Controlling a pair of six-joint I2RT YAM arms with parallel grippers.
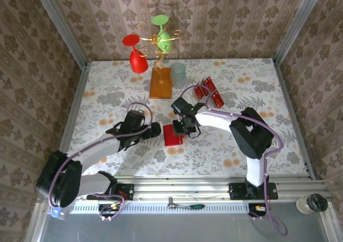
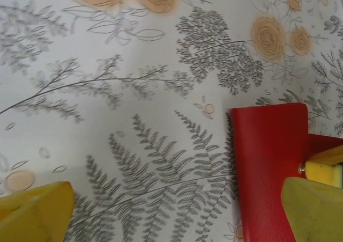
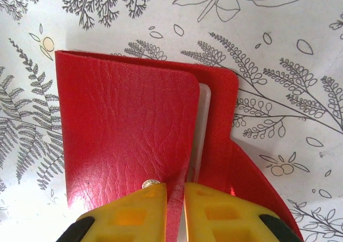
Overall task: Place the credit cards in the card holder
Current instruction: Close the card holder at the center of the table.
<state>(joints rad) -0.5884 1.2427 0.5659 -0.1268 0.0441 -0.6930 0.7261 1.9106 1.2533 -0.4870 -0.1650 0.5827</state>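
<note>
The card holder (image 1: 172,136) is a glossy red wallet lying on the floral table between the two arms. My right gripper (image 1: 185,128) is shut on the edge of its upper flap (image 3: 123,129), by a small metal snap; a pale inner pocket (image 3: 201,129) shows beneath. My left gripper (image 1: 154,129) stands wide open just left of the wallet, with nothing between its fingers (image 2: 174,210). One of its fingers (image 2: 313,207) hangs beside the card holder (image 2: 270,167). The credit cards (image 1: 208,90), red, stand behind my right arm.
An orange-brown stand base (image 1: 161,83) at the back carries a wire holder with a red glass (image 1: 136,57) and a green glass (image 1: 162,30). A translucent cup (image 1: 178,74) stands beside it. Patterned walls close in three sides.
</note>
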